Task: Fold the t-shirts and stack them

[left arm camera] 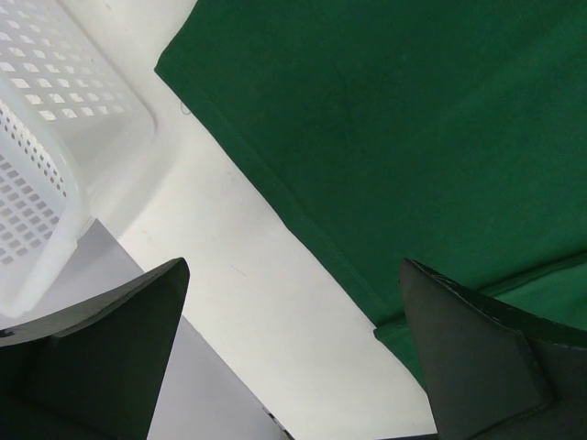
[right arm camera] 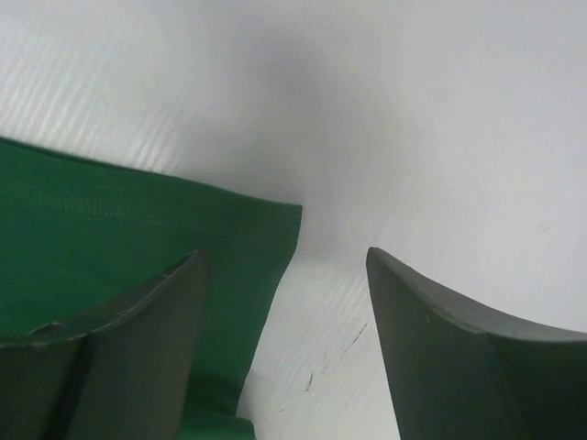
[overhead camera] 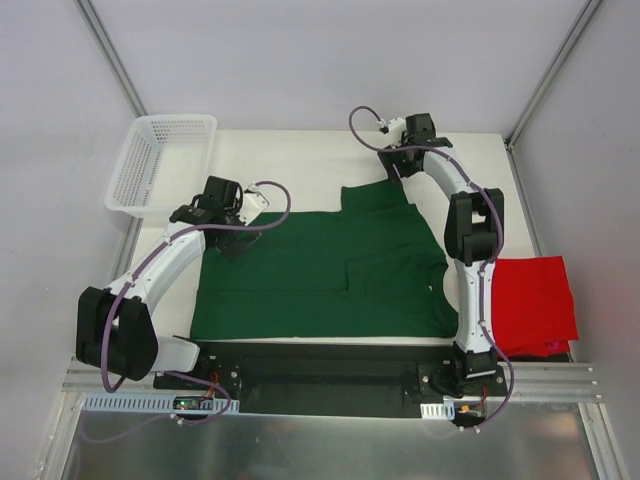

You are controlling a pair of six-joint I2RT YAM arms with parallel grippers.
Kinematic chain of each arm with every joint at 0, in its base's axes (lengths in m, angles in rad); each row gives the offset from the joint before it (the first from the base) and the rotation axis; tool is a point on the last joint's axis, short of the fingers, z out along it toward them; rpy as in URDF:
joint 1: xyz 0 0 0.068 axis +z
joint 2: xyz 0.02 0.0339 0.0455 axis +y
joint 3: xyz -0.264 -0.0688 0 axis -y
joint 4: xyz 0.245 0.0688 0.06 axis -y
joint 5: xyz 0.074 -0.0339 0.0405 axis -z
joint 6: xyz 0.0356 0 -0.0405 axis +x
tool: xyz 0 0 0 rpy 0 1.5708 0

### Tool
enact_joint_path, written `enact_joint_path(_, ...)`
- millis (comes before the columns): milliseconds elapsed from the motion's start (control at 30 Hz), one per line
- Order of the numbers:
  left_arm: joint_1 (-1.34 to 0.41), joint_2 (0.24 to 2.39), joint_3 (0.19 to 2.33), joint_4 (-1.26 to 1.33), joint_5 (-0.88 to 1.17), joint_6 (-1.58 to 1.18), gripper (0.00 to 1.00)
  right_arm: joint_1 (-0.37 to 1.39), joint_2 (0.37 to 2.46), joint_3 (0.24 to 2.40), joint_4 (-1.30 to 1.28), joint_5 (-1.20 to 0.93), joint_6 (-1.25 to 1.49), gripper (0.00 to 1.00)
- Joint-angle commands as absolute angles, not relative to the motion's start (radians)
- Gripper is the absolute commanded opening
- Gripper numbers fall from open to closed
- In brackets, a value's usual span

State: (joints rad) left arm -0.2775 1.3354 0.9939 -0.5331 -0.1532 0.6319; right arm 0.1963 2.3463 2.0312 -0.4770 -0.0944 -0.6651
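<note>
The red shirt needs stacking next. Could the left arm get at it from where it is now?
Probably not. The red t-shirt lies at the far right, beyond the right arm, whose upright links stand between; the left gripper sits over the green t-shirt's far left corner.

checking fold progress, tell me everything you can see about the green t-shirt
The green t-shirt is dark, soft-looking cloth, lying flat on the white table, neck toward the right arm, one sleeve pointing far, a flap folded over its middle. The left jaws hover open at its left edge; the right jaws straddle the far sleeve corner, not closed.
</note>
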Motion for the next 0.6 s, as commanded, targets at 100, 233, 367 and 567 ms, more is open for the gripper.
enact_joint_path(100, -0.272, 1.318, 0.963, -0.526, -0.130, 0.615, 0.99, 0.206, 2.395, 2.112, -0.468, -0.104, -0.650, 0.68)
enact_joint_path(233, -0.272, 1.315, 0.954, -0.526, -0.137, 0.620, 0.99, 0.207, 2.417, 2.123, -0.488, -0.095, -0.646, 0.65)
enact_joint_path(367, -0.273, 1.321, 0.951, -0.526, -0.137, 0.618, 0.99, 0.209, 2.430, 2.154, -0.515, -0.080, -0.646, 0.65)
enact_joint_path(567, -0.273, 1.325, 0.957, -0.526, -0.130, 0.615, 1.00, 0.209, 2.437, 2.158, -0.545, -0.089, -0.676, 0.47)
